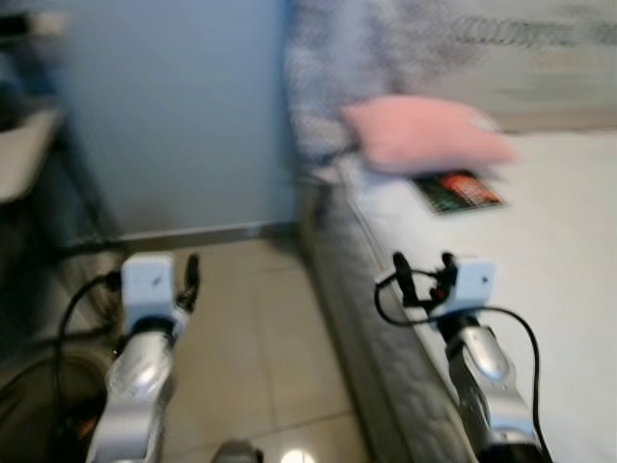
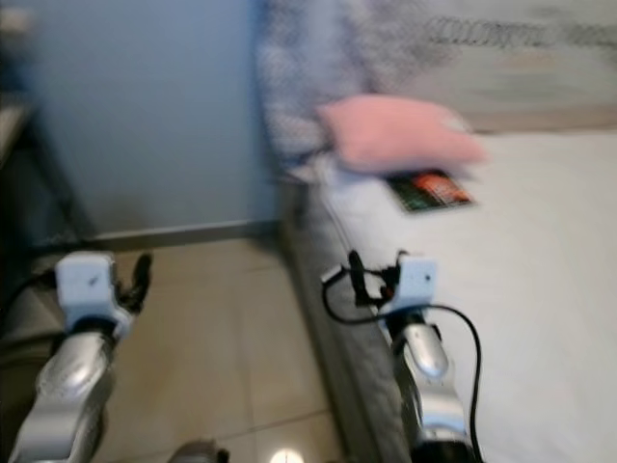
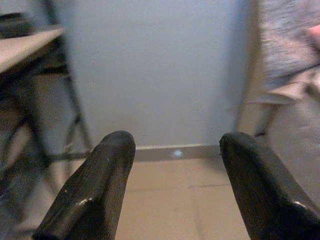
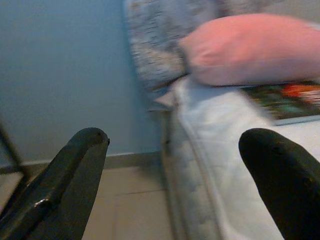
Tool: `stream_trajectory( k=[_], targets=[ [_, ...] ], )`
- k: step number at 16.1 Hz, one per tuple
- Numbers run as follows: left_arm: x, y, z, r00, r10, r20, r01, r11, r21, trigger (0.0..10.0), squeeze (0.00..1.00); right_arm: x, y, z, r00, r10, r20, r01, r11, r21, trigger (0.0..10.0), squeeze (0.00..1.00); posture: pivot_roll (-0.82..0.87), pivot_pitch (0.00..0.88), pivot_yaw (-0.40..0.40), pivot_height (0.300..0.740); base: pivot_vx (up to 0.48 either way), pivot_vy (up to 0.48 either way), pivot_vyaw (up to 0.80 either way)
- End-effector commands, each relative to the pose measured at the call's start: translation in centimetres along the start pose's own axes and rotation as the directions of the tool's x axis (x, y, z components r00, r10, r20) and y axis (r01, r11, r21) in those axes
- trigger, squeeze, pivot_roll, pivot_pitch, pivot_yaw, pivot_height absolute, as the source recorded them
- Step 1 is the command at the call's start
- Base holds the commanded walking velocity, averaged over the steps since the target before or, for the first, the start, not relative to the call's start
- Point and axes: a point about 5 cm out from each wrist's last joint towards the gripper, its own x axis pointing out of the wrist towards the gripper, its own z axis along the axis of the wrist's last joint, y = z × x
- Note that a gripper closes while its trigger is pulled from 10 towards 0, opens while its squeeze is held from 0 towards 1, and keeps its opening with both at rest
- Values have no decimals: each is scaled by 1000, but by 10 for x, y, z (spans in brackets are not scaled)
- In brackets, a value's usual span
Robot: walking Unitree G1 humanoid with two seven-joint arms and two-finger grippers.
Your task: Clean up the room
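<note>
the head views are blurred. at far left the edge of a pale worktop (image 1: 21,154) shows on dark legs, with black cables on the floor below it. the left tool (image 3: 175,185) is raised over the beige tiled floor (image 1: 255,357), its two black fingers (image 3: 97,192) spread wide apart with nothing between them; it faces the pale blue wall (image 1: 178,106) and the grey skirting along its foot. to the right of the tiles runs the grey quilted side of the bed (image 1: 352,318), topped by a white sheet. the right tool (image 1: 422,275) hangs above that edge of the bed, a black cable looping beside it; in the right wrist view its fingers (image 4: 65,187) stand far apart and hold nothing. at the head of the bed, well ahead of the right tool, a grey patterned pillow (image 1: 333,77) leans upright. a pink cushion (image 1: 429,133) lies on the sheet in front of it. just in front of the cushion's near edge and partly tucked under it lies a flat dark book or magazine (image 1: 458,190) with red and green on its cover; its title is too blurred to read.
</note>
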Motion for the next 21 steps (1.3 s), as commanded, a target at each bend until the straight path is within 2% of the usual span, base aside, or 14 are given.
stream_trajectory(
  k=[1, 3, 5, 7, 9, 11, 14, 17, 21],
  targets=[
    [2, -9, 9, 999, -36, 29, 36, 999, -12, 10000, 0, -1, -5, 3, 1000, -17, 17, 17, 1000, -9, 10000, 0, 81, 0, -49, 710, 0, 0, 638],
    [7, -24, 25, 994, -72, 85, 70, 997, 32, 10000, 0, -3, 3, -2, 1000, 18, 2, -18, 1000, -16, 10000, 0, 91, 0, -57, 710, 0, 0, 638],
    [11, -24, 29, 993, -71, 91, 65, 996, 63, 10000, 0, -1, 5, -3, 1000, 28, -5, -28, 999, -16, 10000, 0, 93, 0, -58, 710, 0, 0, 638],
    [13, -19, 29, 995, -54, 80, 53, 998, 15, 10000, 0, 2, 7, -5, 999, 29, -23, -29, 1000, 3, 10000, 0, 97, 0, -61, 710, 356, 0, 600],
    [14, -16, 24, 998, -26, 49, 26, 1000, -5, 10000, 0, 2, 6, -7, 999, 25, -37, -25, 1000, 6, 10000, 0, 96, 0, -63, 710, 461, 0, 0],
    [14, -18, 23, 999, -24, 41, 24, 1000, 8, 10000, 0, 1, 5, -7, 999, 22, -34, -22, 1000, 7, 10000, 0, 92, 0, -61, 710, 461, 0, 0],
    [16, -19, 22, 999, -36, 33, 36, 999, 14, 10000, 0, 3, 7, -5, 1000, 19, -22, -19, 1000, -1, 10000, 0, 89, 0, -57, 710, 461, 0, 0],
    [26, -19, 26, 996, -81, 44, 78, 995, 56, 10000, 0, 5, 7, -4, 1000, -1, -11, 1, 1000, -11, 10000, 0, 91, 0, -57, 710, 461, 0, 0],
    [30, -17, 28, 996, -73, 43, 71, 996, 49, 10000, 0, 6, 8, -6, 1000, 0, -18, 0, 1000, -20, 10000, 0, 91, 0, -57, 710, 460, 0, -578]
  ],
)
